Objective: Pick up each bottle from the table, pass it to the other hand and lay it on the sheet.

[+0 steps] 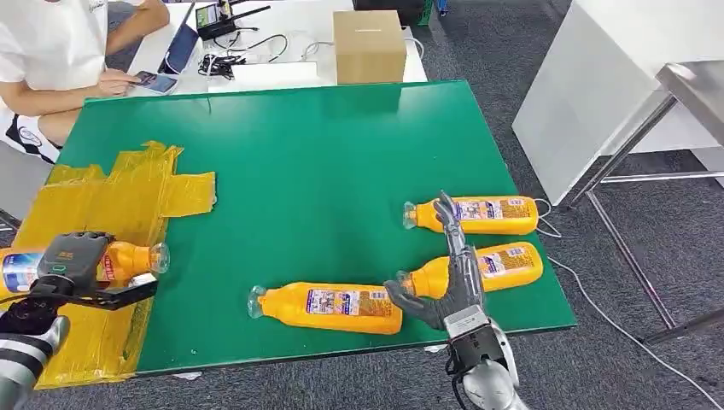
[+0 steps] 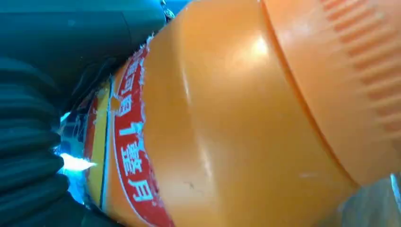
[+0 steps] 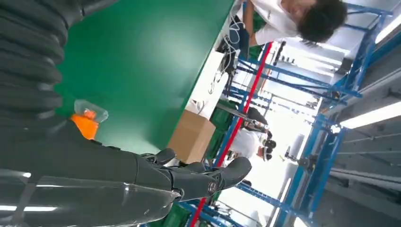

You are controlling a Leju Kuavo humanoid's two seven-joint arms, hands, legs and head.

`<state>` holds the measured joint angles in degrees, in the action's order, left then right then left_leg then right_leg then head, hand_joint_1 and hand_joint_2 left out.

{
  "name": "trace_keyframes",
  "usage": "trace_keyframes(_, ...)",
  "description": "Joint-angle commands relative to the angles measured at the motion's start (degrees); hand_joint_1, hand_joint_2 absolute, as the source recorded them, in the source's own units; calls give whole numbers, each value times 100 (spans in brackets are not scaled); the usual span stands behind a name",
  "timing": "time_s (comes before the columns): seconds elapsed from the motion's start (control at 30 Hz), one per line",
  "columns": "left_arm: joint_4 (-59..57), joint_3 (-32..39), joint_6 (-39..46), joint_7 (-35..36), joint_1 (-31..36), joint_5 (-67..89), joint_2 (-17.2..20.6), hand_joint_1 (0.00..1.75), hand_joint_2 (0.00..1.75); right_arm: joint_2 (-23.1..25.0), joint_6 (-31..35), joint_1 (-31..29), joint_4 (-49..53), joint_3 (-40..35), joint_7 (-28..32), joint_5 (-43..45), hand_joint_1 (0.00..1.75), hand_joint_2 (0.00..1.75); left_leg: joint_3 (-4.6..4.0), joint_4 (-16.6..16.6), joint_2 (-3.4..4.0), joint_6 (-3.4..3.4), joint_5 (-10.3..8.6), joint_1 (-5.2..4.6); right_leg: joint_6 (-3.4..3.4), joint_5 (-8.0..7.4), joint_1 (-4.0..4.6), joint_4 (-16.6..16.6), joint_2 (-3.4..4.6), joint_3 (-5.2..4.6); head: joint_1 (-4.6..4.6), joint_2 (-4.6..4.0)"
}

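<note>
At the lower left of the head view, an orange plastic bottle with a clear cap and a red-and-blue label [image 1: 128,259] lies on its side over the crumpled yellow sheet [image 1: 119,201], gripped around its middle by the left hand [image 1: 72,260]; the left wrist view shows the bottle's orange shoulder and red label [image 2: 227,118] pressed close against the dark fingers [image 2: 28,156]. Three more orange bottles lie on the green table [image 1: 324,154] toward the lower right: one near the front edge [image 1: 329,307], one behind the right hand [image 1: 504,265], and one farther back [image 1: 478,215]. The right hand [image 1: 452,273] hovers above them with fingers spread and straight, holding nothing. At the upper middle stands a brown cardboard box [image 1: 369,44], and at the upper left sits a person in a white shirt [image 1: 51,43].
</note>
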<state>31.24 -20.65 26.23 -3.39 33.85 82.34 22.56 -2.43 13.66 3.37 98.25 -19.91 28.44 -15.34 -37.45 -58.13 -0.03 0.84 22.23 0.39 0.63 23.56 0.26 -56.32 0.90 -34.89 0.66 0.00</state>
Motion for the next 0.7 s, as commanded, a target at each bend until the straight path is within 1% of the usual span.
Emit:
trace_keyframes(0.03,-1214,44,-278,-294,266,-337,-391,175,175,2,-182,-201,-526,-37,-67,58,0,175,44,13,-18,-3,9,-5,12,18,-5,8,-19,47,0,0)
trace_keyframes(0.07,-1228,42,-284,-263,232,-329,-396,175,175,5,-206,-225,-572,-64,-72,59,0,175,32,11,-14,-6,8,-2,17,15,-2,9,-13,38,0,0)
trace_keyframes(0.1,-1259,95,-330,-286,205,-387,-417,175,175,16,-218,-247,-619,-88,-76,59,0,175,49,16,-12,-10,14,-5,18,18,-4,12,-13,54,0,0)
trace_keyframes(0.13,-1259,159,-301,-310,166,-458,-436,175,175,20,-231,-257,-653,-109,-83,58,0,175,34,13,-11,-10,11,-4,17,13,-2,9,-9,40,0,0)
trace_keyframes(0.27,-1256,194,-265,-324,141,-496,-444,175,175,13,-244,-260,-675,-126,-87,54,0,175,66,18,-10,-15,17,-6,18,17,-1,12,-7,70,0,0)
trace_keyframes(0.33,-1216,377,-92,-465,77,-695,-480,175,175,-1,-263,-269,-708,-160,-104,47,0,175,90,21,-8,-18,22,-7,19,21,-2,16,-9,92,0,0)
trace_keyframes(0.37,-1180,553,73,-624,23,-895,-529,175,175,-6,-257,-268,-733,-177,-108,46,0,175,83,18,-9,-17,19,-6,17,18,-1,13,-7,86,0,0)
trace_keyframes(0.43,-1085,827,289,-934,-53,-1236,-624,175,175,-10,-256,-262,-761,-197,-117,53,0,175,110,27,-5,-18,23,-8,19,23,-2,21,-7,113,0,0)
trace_keyframes(0.47,-1033,974,381,-1147,-84,-1438,-693,175,175,-9,-247,-248,-769,-210,-119,54,0,175,92,20,-12,-17,17,-7,14,21,-2,13,-10,98,0,0)
trace_keyframes(0.53,-995,1035,387,-1247,-92,-1536,-753,175,175,-5,-245,-237,-778,-223,-124,59,0,175,101,23,-15,-17,18,-7,17,23,-2,18,-17,109,0,0)
trace_keyframes(0.63,-883,1133,313,-1521,-115,-1747,-844,175,175,3,-245,-257,-801,-247,-138,69,0,175,83,16,-32,-15,15,-6,14,25,-4,10,-30,92,0,0)
trace_keyframes(0.7,-845,1152,178,-1672,-137,-1854,-916,175,175,19,-259,-298,-830,-267,-146,76,0,175,97,19,-42,-16,17,-6,16,28,-3,15,-40,109,0,0)
